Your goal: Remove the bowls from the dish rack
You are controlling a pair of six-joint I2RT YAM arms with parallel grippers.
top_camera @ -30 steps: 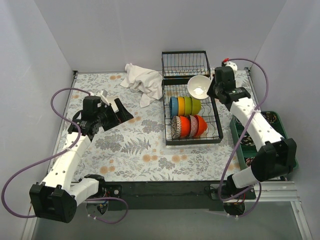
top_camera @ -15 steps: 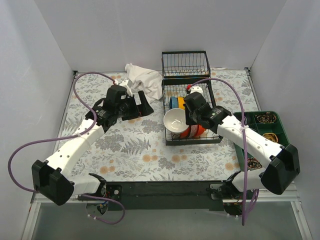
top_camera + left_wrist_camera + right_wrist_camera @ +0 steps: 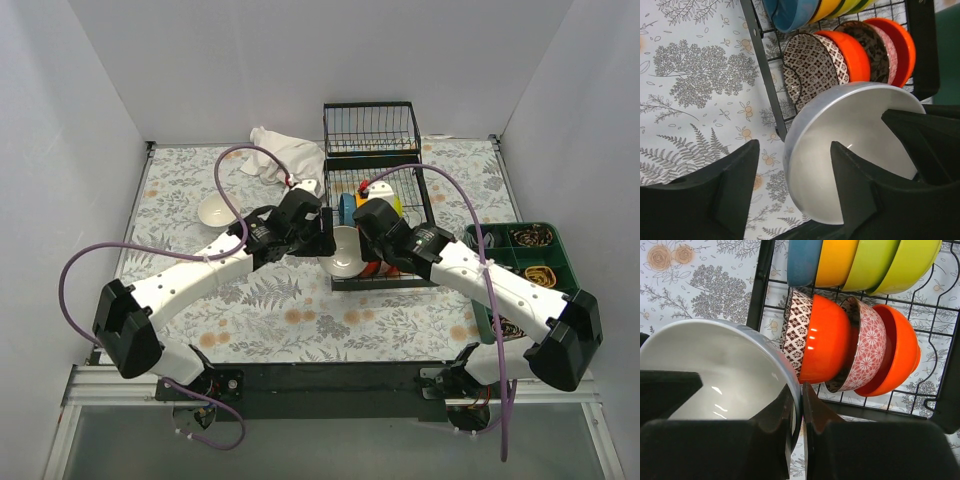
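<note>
A white bowl (image 3: 345, 252) (image 3: 855, 115) (image 3: 730, 370) hangs just off the front left corner of the black dish rack (image 3: 385, 275) (image 3: 762, 65) (image 3: 762, 285). My right gripper (image 3: 362, 248) (image 3: 801, 387) is shut on its rim. From the left, my left gripper (image 3: 328, 244) (image 3: 794, 146) straddles the opposite rim, open: one finger sits inside the bowl and the other stands clear outside it. In the rack stand blue (image 3: 802, 260), yellow and green bowls, and in front of them patterned and orange bowls (image 3: 827, 337). Another white bowl (image 3: 215, 212) rests on the table to the left.
A crumpled white cloth (image 3: 285, 155) lies at the back beside the rack's raised wire basket (image 3: 370, 125). A green compartment tray (image 3: 530, 262) with small items sits along the right edge. The table has a floral cover (image 3: 270, 300), and purple cables loop over both arms.
The right arm carried the white bowl from the back of the rack to its front left corner. The left arm swung in from the left, its jaws narrowing over the rim.
</note>
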